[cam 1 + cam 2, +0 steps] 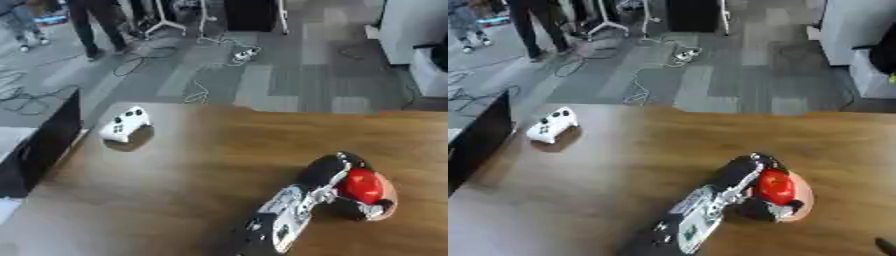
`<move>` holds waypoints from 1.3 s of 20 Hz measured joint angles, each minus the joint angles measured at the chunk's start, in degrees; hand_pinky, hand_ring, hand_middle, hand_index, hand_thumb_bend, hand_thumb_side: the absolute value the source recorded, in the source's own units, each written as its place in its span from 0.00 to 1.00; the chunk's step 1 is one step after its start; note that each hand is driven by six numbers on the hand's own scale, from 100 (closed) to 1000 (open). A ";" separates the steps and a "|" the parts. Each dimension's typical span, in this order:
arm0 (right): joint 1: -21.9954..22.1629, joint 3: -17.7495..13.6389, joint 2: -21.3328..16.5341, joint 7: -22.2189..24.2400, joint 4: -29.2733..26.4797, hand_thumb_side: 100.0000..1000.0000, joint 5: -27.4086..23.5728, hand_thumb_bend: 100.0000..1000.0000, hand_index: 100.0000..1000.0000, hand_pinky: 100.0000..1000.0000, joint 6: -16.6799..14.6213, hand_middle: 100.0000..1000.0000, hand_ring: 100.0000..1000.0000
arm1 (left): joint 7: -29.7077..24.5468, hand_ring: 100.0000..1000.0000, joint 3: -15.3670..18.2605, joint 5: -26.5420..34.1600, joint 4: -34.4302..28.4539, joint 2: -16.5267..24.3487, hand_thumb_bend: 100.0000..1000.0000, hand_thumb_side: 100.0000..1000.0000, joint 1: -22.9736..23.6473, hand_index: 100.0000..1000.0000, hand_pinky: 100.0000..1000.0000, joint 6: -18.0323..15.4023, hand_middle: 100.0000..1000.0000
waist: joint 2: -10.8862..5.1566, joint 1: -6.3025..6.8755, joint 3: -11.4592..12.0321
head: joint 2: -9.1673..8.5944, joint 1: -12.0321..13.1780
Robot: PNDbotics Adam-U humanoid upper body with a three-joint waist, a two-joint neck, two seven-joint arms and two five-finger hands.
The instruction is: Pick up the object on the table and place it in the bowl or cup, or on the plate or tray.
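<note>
a robot arm reaches in from the lower edge across a wooden table (219, 150), its black and silver forearm angled up and to the right. the arm enters near the bottom centre, so the pictures do not settle plainly whether it is the left or the right; by its position it reads as the left hand (337, 172). the hand's dark fingers are curled round a red rounded object (360, 186), which sits against the palm side with a fingertip showing below it. the red object is held directly over a pale pinkish plate (801, 200), whose rim shows to the right of and beneath the hand near the table's right side. whether the object is touching the plate or is just above it cannot be told.

well apart from this, near the table's far left corner, a white game controller (125, 124) lies on the wood with its dark buttons facing up and a shadow beneath it. a dark flat panel (48, 140) stands along the table's left edge. beyond the table lies grey carpet tile floor (289, 75), with cables (201, 55) trailing across it.

in the right eye view a small dark tip (885, 246) shows at the lower right corner; what it is cannot be made out.
</note>
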 measured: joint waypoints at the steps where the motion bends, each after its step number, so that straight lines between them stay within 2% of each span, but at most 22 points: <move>1: -0.01 0.07 0.00 0.07 0.00 0.63 0.05 0.00 1.00 0.46 -0.07 0.54 0.54 | 0.01 0.32 0.09 -0.16 0.03 0.09 0.28 0.44 -0.27 0.61 0.10 0.01 0.45 | 0.09 -0.03 -0.05 | -0.37 0.18; 12: -0.50 0.64 0.50 0.50 0.02 0.65 0.88 0.00 1.00 0.46 -0.47 0.54 0.54 | 0.09 0.32 1.07 -1.02 0.78 1.60 0.30 0.42 -2.97 0.61 0.10 0.54 0.45 | 0.83 -0.15 -0.91 | -4.52 1.86; 22: -1.45 1.00 0.55 0.97 0.04 0.67 1.06 0.00 1.00 0.45 -0.57 0.54 0.54 | 2.18 0.33 2.07 -1.34 3.09 1.84 0.35 0.48 -3.86 0.64 0.10 1.20 0.48 | 1.72 0.15 -2.47 | -6.41 2.70; 26: -1.57 1.04 0.97 1.14 0.05 0.68 1.27 0.00 1.00 0.45 -0.59 0.54 0.54 | 2.90 0.37 2.08 -1.33 3.50 1.81 0.34 0.50 -3.86 0.65 0.12 0.69 0.50 | 2.13 0.45 -3.07 | -6.55 2.73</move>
